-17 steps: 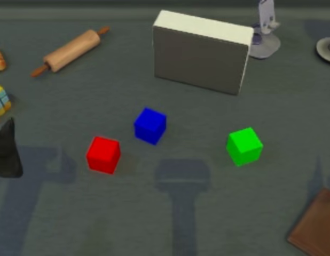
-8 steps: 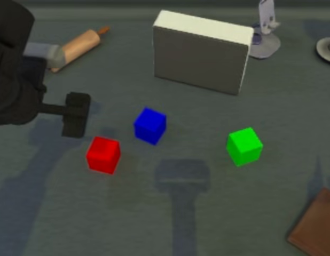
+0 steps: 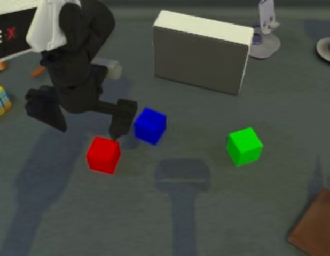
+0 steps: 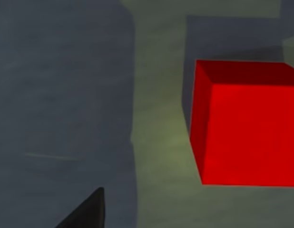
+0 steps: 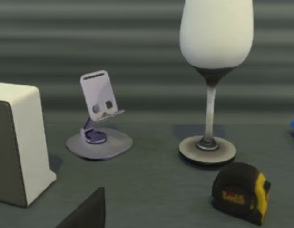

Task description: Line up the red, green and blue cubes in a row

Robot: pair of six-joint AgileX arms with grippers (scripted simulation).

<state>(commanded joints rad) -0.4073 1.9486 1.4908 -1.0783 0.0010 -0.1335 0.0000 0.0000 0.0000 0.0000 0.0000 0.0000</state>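
Top view: left gripper [image 3: 120, 124] poised just above red cube [image 3: 103, 154], beside blue cube [image 3: 150, 126], likely for grasping; jaw state unclear. Green cube [image 3: 244, 145] well apart, rightward. Right arm unseen.

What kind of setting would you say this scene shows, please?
Probably a simulated tabletop test scene: a grey table scattered with unrelated props, such as a red cube, a white box and a wine glass.
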